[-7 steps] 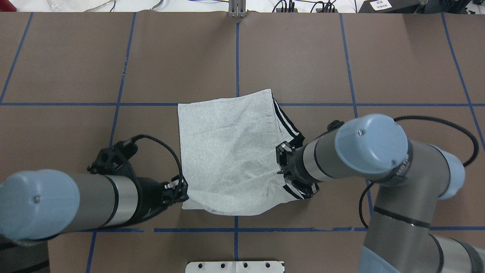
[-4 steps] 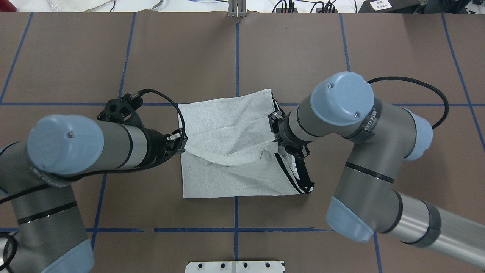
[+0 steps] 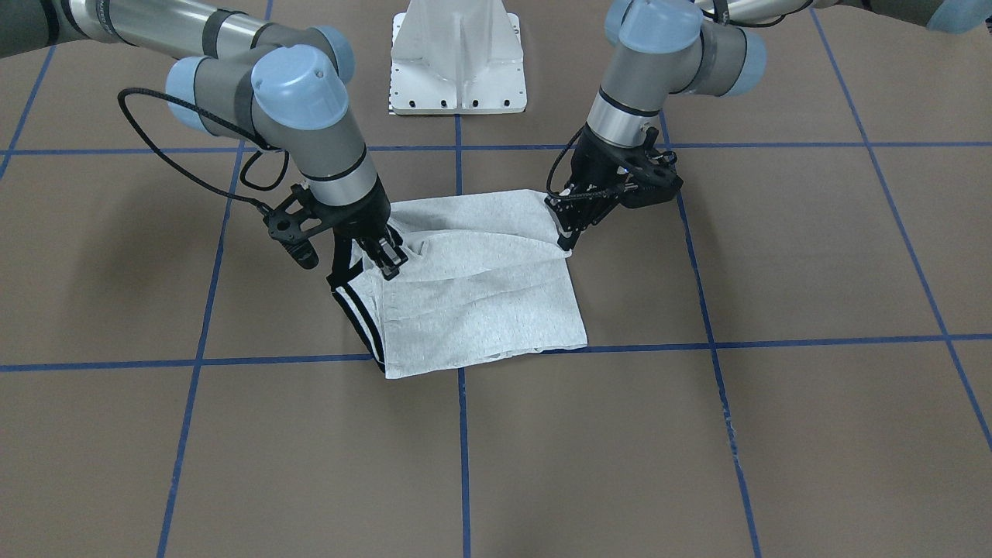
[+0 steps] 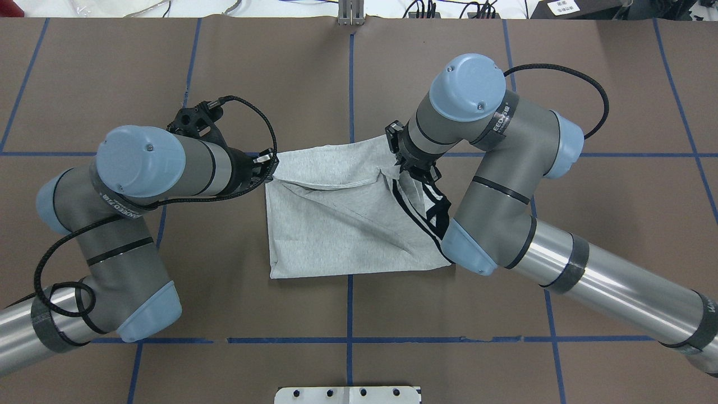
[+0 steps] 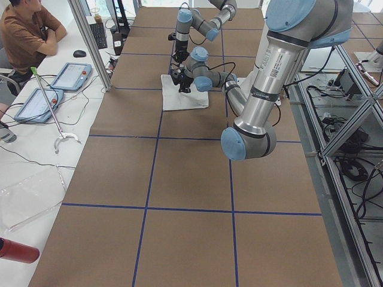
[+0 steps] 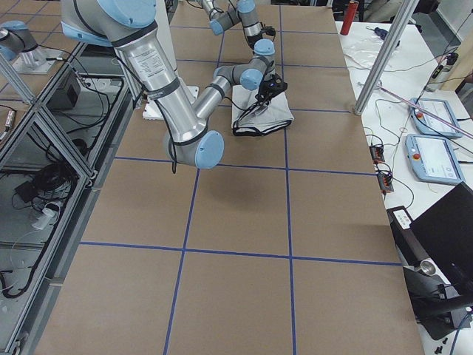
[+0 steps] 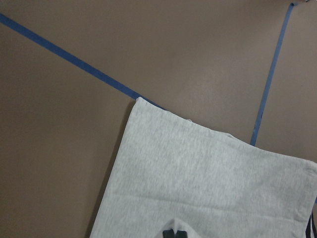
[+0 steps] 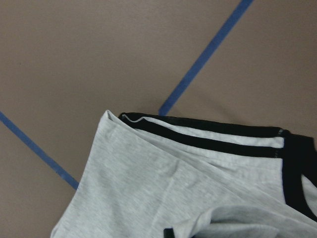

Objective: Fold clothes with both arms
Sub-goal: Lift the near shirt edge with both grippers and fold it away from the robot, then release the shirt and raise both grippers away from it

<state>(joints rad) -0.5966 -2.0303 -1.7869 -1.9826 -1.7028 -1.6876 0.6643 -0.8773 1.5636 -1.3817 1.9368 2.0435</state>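
The light grey T-shirt (image 4: 336, 247) lies partly folded in the middle of the brown table, with its black stripes (image 4: 418, 210) on the robot's right side. My left gripper (image 4: 271, 166) is shut on the shirt's left edge and holds it raised near the far left corner. My right gripper (image 4: 399, 165) is shut on the striped right edge near the far right corner. In the front-facing view the shirt (image 3: 496, 310) hangs between the left gripper (image 3: 566, 239) and the right gripper (image 3: 391, 266). The printed front is hidden.
The white pedestal base (image 3: 457, 62) stands at the robot's side of the table. Blue tape lines (image 4: 350, 78) cross the brown table cover. An operator (image 5: 24, 30) sits by tablets (image 5: 72, 75) beyond the table's far edge.
Both grippers have moved away from the robot, carrying the shirt's near edge up and over towards its far edge. The lifted layer now spans between them near the far edge.
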